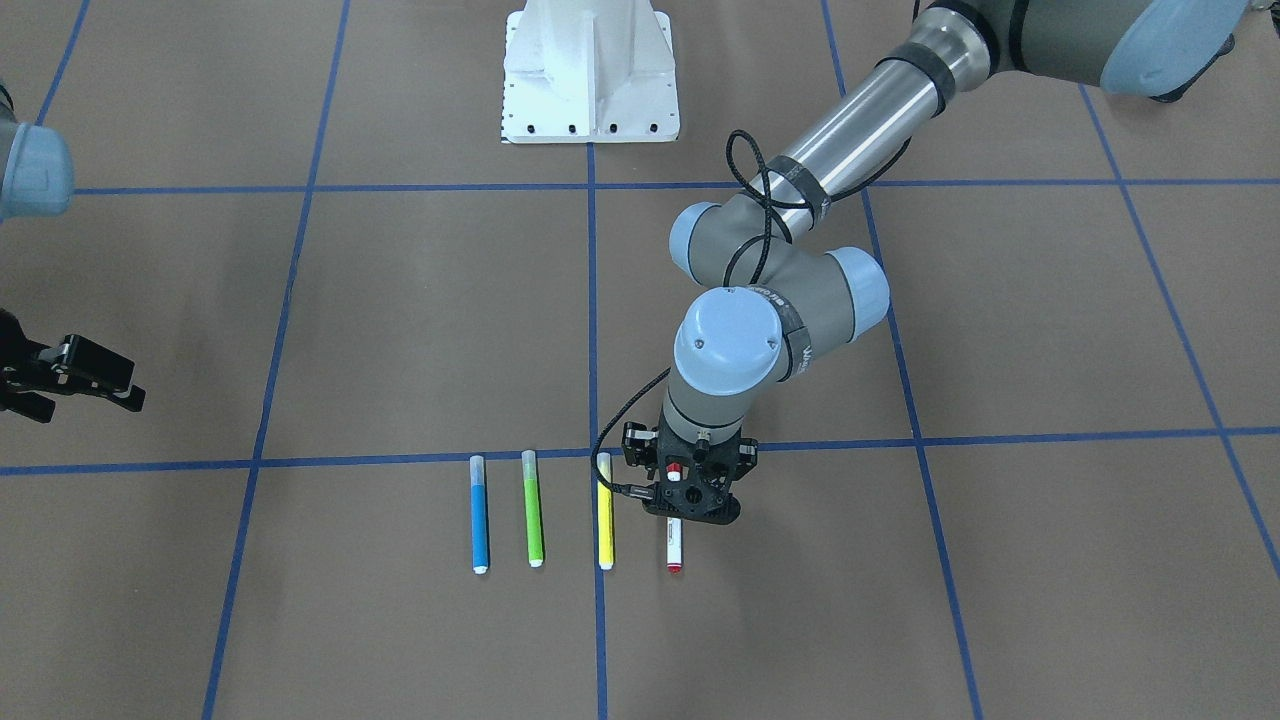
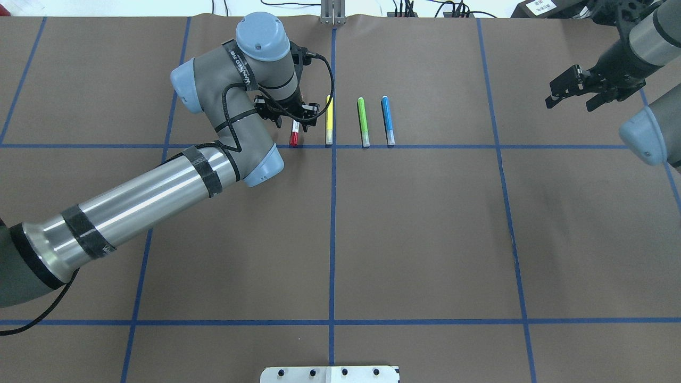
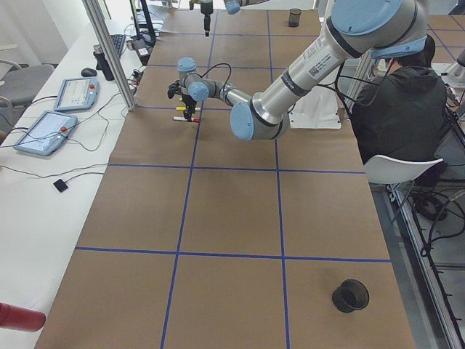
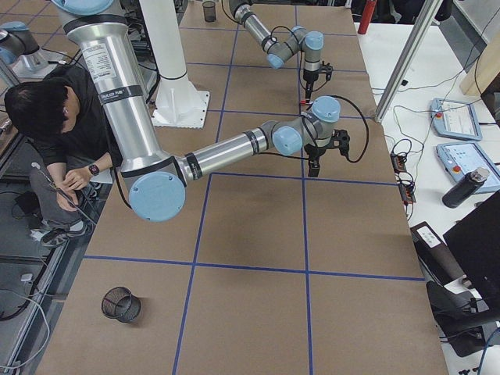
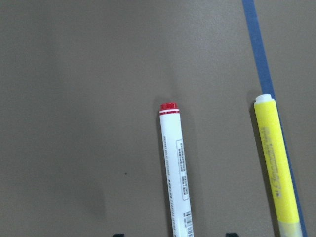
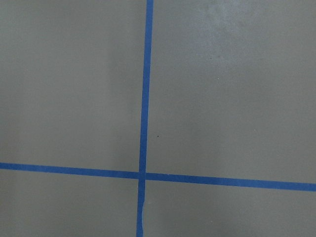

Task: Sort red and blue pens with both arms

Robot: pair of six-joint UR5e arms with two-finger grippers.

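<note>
The red pen (image 1: 674, 545) has a white barrel and lies on the brown table at the right end of a row of markers. My left gripper (image 1: 690, 500) hangs just over its upper half. In the left wrist view the red pen (image 5: 175, 173) runs between the two dark fingertips (image 5: 231, 235); the jaws are open and clear of it on both sides. The blue pen (image 1: 479, 527) lies at the row's other end, also seen as the blue pen (image 2: 388, 121) from overhead. My right gripper (image 2: 572, 91) hovers open and empty far off to the side.
A green marker (image 1: 533, 508) and a yellow marker (image 1: 604, 512) lie between the two pens. The white pedestal (image 1: 590, 70) stands at the robot's base. Black mesh cups (image 3: 350, 295) (image 4: 121, 303) sit near the table ends. A person (image 3: 396, 109) sits beside the table.
</note>
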